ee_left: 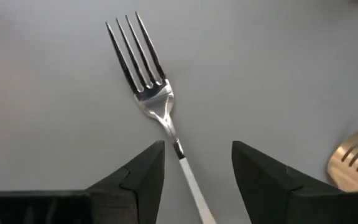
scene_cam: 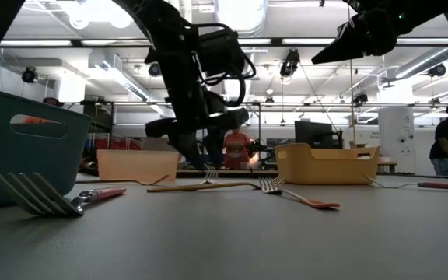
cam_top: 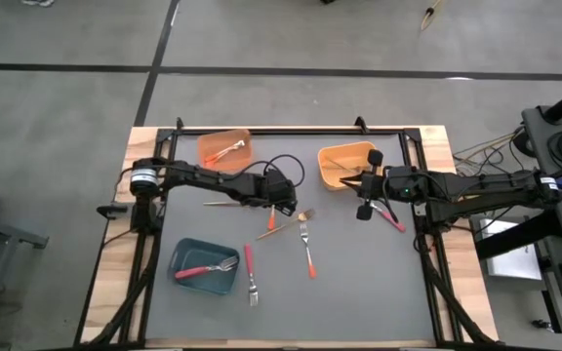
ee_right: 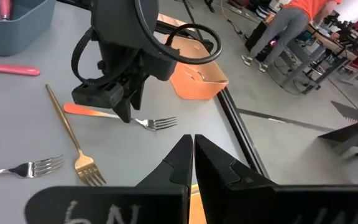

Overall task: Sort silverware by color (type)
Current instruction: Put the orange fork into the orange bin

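Fork handle (ee_left: 188, 177) between parted left gripper (ee_left: 197, 165) fingers, unheld | advice: centre, then pinch | right gripper (ee_right: 192, 163) closed, empty, over yellow bin (cam_top: 344, 166)

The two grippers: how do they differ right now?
The left gripper stands open; the right gripper is shut. The left is down at the mat, its fingers on either side of a fork; the right hangs high above the table near the yellow-orange bin. Both are dark and two-fingered, and neither visibly grips anything.
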Action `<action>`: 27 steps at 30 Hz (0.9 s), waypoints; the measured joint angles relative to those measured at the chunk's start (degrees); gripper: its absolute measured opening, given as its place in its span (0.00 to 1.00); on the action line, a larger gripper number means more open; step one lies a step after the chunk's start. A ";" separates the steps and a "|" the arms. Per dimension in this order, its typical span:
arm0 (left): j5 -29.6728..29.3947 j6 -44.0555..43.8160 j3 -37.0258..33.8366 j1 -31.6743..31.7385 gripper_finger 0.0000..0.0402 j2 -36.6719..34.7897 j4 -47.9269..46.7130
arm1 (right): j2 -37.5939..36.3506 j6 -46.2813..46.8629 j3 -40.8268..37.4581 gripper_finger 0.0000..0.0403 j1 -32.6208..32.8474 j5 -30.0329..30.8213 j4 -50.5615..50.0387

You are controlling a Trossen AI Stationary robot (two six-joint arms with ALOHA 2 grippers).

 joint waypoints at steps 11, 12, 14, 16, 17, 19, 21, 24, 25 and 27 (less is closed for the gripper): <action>-0.81 -1.33 -4.73 0.15 0.42 0.00 4.99 | 0.00 0.00 0.00 0.02 0.00 0.01 0.01; -0.83 -1.33 -4.92 0.15 0.42 0.00 5.19 | 0.00 0.00 0.00 0.02 0.00 0.00 0.01; -0.86 -1.33 -5.68 0.15 0.42 0.01 5.66 | 0.00 0.00 0.00 0.02 0.00 0.02 0.01; -1.05 -1.27 -6.14 0.15 0.42 0.44 6.19 | 0.00 0.00 0.00 0.02 0.00 0.02 0.01; -1.15 -0.92 -6.14 0.15 0.42 0.75 6.25 | 0.00 -0.02 0.00 0.02 0.00 0.02 0.01; -1.76 0.17 -5.68 0.07 0.42 1.87 6.22 | 0.00 -0.34 0.00 0.02 -0.01 0.02 0.03; -2.34 1.20 -4.80 -0.20 0.42 3.26 5.91 | 0.00 -0.35 0.00 0.02 -0.02 0.02 0.03; -2.47 2.76 -2.54 -0.63 0.39 5.14 4.97 | 0.00 -0.35 0.00 0.02 0.00 0.02 0.06; -2.47 2.84 -1.61 -0.68 0.38 5.59 4.22 | 0.00 -0.34 0.00 0.02 -0.01 0.02 0.05; -2.58 2.52 0.07 -0.74 0.33 6.36 2.30 | 0.00 -0.35 0.00 0.02 -0.02 0.02 0.12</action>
